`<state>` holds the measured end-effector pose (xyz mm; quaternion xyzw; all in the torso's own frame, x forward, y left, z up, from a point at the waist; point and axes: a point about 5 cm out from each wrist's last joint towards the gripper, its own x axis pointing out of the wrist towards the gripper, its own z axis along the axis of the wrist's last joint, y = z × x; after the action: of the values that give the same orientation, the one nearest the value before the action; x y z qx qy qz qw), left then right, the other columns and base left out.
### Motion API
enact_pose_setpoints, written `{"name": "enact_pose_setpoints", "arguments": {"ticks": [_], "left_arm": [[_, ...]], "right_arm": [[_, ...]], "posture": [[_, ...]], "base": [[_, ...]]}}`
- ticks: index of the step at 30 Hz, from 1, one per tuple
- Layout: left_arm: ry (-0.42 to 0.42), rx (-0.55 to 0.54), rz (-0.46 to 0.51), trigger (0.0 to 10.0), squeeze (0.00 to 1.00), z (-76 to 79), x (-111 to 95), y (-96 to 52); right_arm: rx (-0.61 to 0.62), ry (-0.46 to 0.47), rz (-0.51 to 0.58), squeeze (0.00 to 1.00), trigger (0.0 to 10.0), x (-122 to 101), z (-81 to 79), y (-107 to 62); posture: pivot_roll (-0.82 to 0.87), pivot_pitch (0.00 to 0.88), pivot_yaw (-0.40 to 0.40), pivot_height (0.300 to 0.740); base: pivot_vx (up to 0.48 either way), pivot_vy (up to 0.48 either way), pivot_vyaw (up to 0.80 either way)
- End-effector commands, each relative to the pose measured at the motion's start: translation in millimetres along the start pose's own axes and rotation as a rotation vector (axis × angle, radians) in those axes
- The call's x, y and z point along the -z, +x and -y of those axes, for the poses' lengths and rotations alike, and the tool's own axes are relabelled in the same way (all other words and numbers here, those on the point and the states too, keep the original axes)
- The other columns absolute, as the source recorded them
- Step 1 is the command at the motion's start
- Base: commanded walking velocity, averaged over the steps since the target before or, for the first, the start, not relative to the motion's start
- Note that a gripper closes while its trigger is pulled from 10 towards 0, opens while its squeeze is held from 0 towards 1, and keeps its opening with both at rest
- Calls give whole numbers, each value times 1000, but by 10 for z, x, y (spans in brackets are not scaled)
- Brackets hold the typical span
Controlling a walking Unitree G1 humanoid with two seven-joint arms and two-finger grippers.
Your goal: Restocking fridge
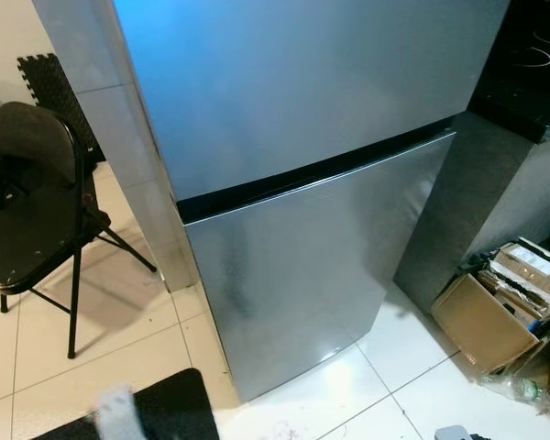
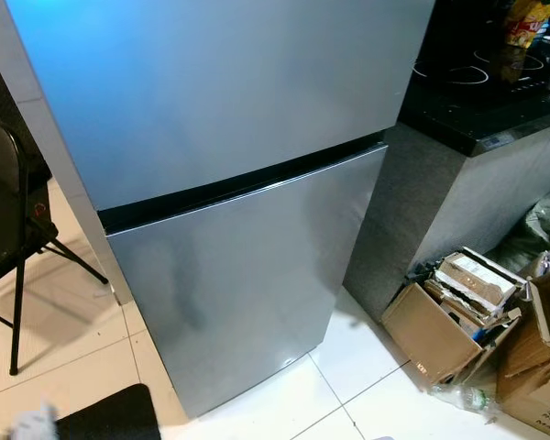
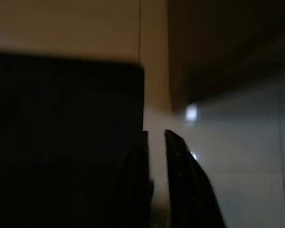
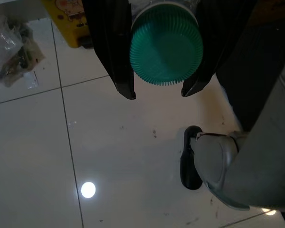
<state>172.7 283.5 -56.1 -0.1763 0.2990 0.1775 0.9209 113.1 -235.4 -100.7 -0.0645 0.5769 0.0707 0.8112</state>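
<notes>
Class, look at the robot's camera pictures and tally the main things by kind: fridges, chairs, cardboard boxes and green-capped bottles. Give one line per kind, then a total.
Fridge: 1
Folding chair: 1
Cardboard boxes: 2
Green-capped bottle, between the right gripper's jaws: 1
Total: 5

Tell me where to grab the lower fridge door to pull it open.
No handle shows on the lower door. Try the dark recess along its top edge, hooking in from the front and above. The hinge side can't be told. The right gripper holds a green-capped bottle, so use the left gripper.
</notes>
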Motion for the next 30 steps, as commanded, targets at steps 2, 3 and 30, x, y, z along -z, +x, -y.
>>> {"name": "enact_pose_setpoints", "arguments": {"ticks": [2,3,30], "left_arm": [[-52,61,111,10000,1000,-48,-274,33],[-62,85,156,10000,1000,-51,-389,47],[343,1226,528,10000,1000,1199,-1966,-164]], "right_arm": [[-1,16,-5,0,10000,28,0,-3],[-1,15,-5,0,10000,29,-1,-3],[0,9,-14,0,10000,57,18,-12]], "posture": [[-60,0,-21,740],[-60,0,-21,740],[-62,0,-25,740]], "base": [[0,0,0],[0,0,0],[0,0,0]]}}
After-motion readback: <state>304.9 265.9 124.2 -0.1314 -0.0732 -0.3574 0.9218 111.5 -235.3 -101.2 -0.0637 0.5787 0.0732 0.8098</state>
